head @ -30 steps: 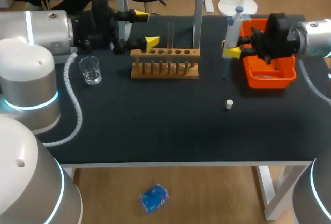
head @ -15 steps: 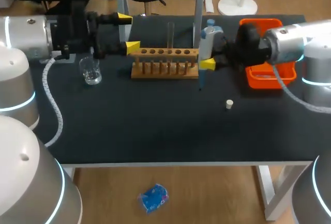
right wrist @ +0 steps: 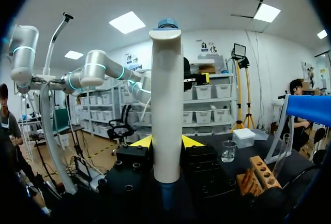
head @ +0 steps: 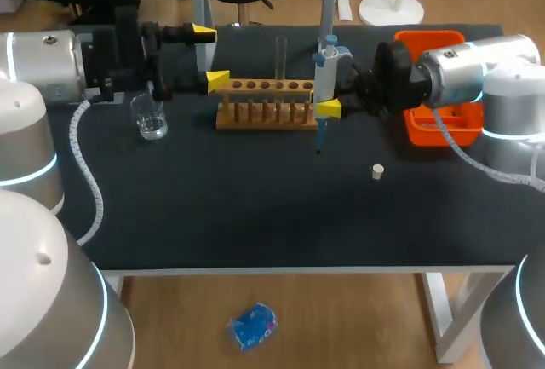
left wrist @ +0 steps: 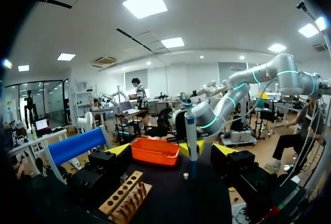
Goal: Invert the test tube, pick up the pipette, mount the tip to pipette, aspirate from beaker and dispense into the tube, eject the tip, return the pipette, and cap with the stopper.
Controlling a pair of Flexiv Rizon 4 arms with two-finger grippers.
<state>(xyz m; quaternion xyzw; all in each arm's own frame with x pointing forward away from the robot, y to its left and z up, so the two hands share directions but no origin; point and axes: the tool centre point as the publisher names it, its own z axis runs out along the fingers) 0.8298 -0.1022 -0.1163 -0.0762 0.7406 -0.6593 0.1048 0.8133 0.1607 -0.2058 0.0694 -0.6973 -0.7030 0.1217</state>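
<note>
pipette (head: 324,75) stands upright in the right gripper (head: 327,106), whose yellow-tipped fingers are clamped on its barrel from both sides. a slim tip (head: 320,141) hangs below it, well above the table (head: 255,216), by the front right corner of the wooden rack (head: 271,103). nearest the table's front edge, the small white stopper (head: 378,171) lies alone, well apart from everything and not needed yet. with a tip seemingly mounted, the step in hand looks like carrying the pipette across to the beaker (head: 151,117) to draw liquid — and the beaker sits off the rack's left end, so the path runs along the rack's front. i would keep the barrel vertical and lift enough that the tip passes over the glass rim rather than knocking it. then centre over the opening and lower straight down; the beaker looks light and could slide or topple if struck sideways. the left gripper (head: 210,56) hangs just behind the beaker with its fingers spread wide and nothing between them, close enough that the two arms could crowd each other there. further back the test tube (head: 281,55) stands upright in the rack, and the orange tray (head: 430,137) lies at the table's right, partly under the right arm.
</note>
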